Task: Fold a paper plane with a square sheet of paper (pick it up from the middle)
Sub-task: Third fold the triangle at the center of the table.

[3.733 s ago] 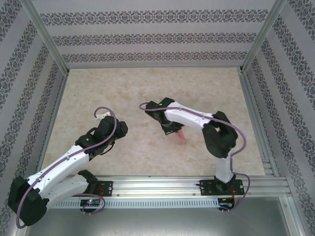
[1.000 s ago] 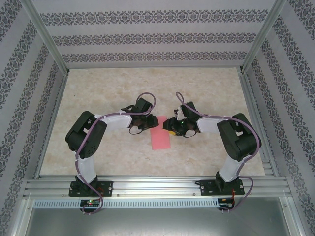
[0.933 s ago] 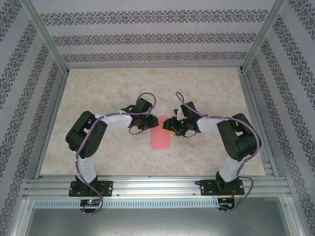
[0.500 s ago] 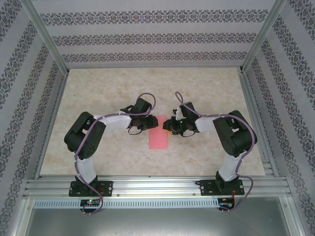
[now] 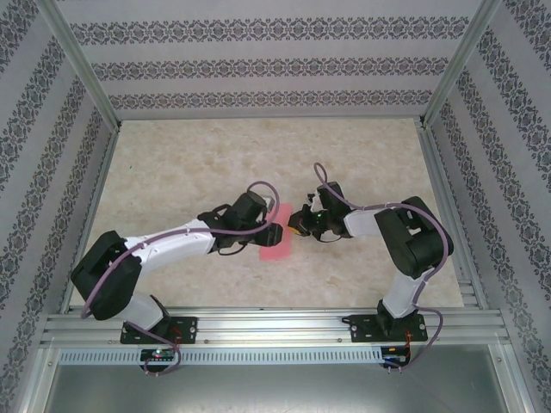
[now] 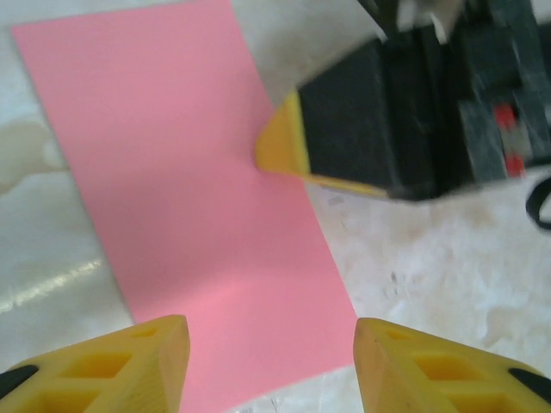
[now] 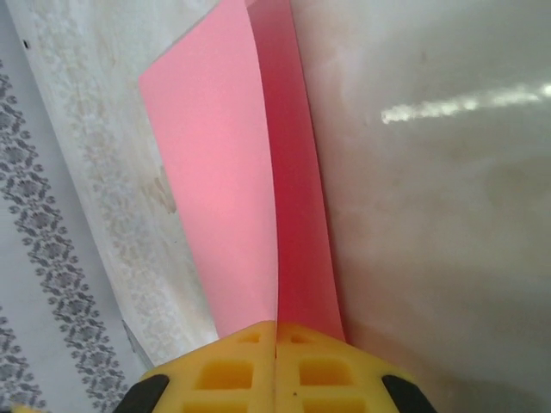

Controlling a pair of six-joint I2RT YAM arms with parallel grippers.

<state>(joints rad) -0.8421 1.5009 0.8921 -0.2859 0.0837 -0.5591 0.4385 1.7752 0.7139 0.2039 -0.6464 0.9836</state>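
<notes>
Mid-edge pinch on the pink sheet [image 6: 172, 155]
Your right claw [image 7: 275, 331] clamps its edge to raise a flap; your left claw [image 6: 271, 344] hangs open above, apparently ready to steady it.

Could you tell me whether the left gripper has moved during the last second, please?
Yes. The left gripper has come slightly closer to the near rail and rightward, over the square sheet of paper.
</notes>
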